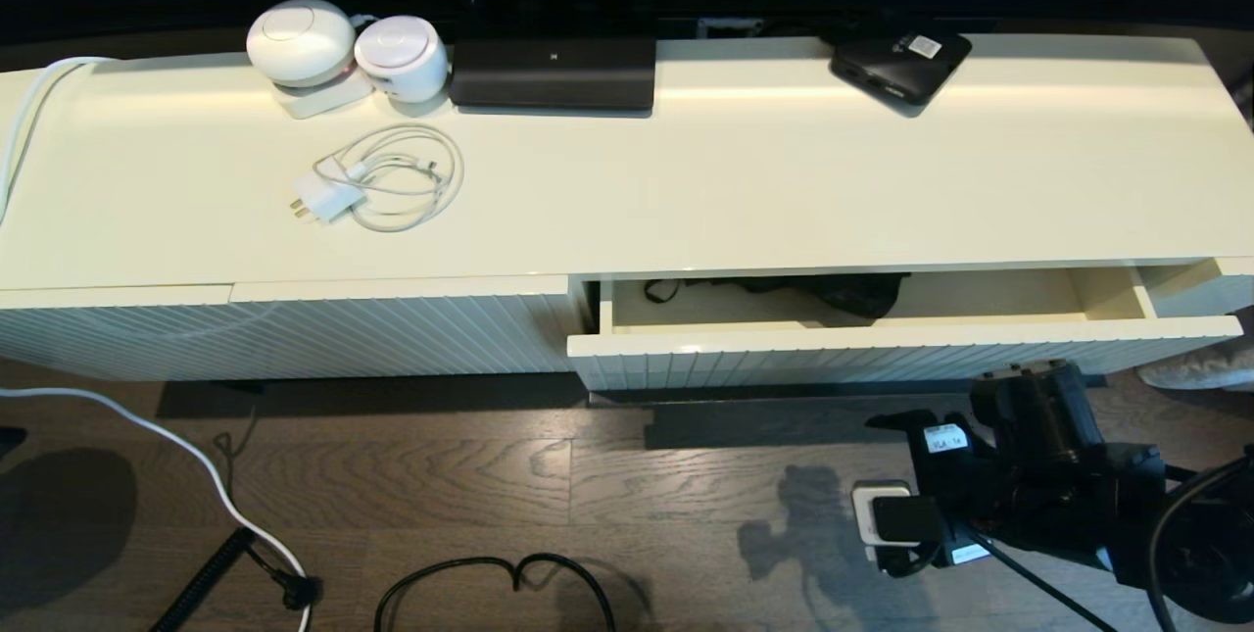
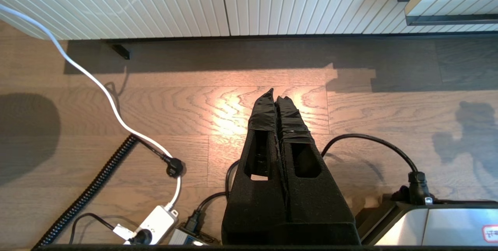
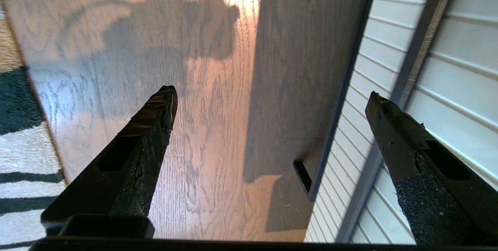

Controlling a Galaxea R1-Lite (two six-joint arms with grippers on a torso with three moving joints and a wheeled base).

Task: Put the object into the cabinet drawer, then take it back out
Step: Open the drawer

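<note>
Black folding umbrella [image 1: 833, 293] lies inside the half-open cabinet drawer [image 1: 882, 338]; right tool [image 3: 272, 103] gapes empty beside its ribbed front, left tool [image 2: 277, 99] closed above the floor.

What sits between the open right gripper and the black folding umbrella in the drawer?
In the head view, only the cream ribbed drawer front separates the right gripper, low over the floor, from the black folding umbrella.
</note>
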